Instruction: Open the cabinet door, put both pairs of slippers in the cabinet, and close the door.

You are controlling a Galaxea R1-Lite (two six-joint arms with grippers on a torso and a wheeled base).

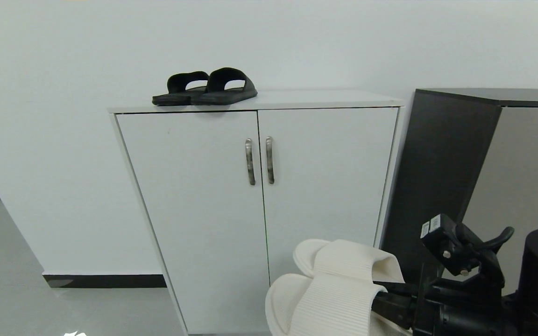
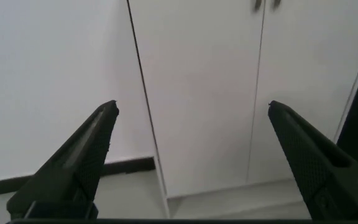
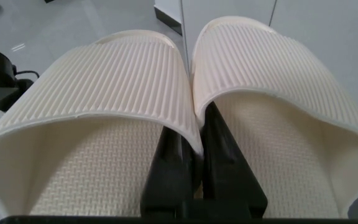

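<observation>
White slippers (image 1: 339, 284) pinched in right gripper (image 3: 199, 149); left gripper (image 2: 193, 106) gapes empty, should clasp left handle (image 1: 250, 161) squarely, pulling along hinge arc

Four slippers on show! Two cream slippers (image 3: 110, 93), one pair, pinched together in the right pincer (image 3: 197, 168). Two black slippers (image 1: 205, 88), the second pair, high above and beyond that pincer. One white cabinet (image 1: 325, 99) under them, with two doors (image 1: 194, 210) and two metal handles (image 1: 250, 161). One dark cabinet (image 1: 442, 172) just beyond the pincer. And two pincers: the left pincer (image 2: 192, 107) gapes wide, two fingers (image 2: 86, 155).
</observation>
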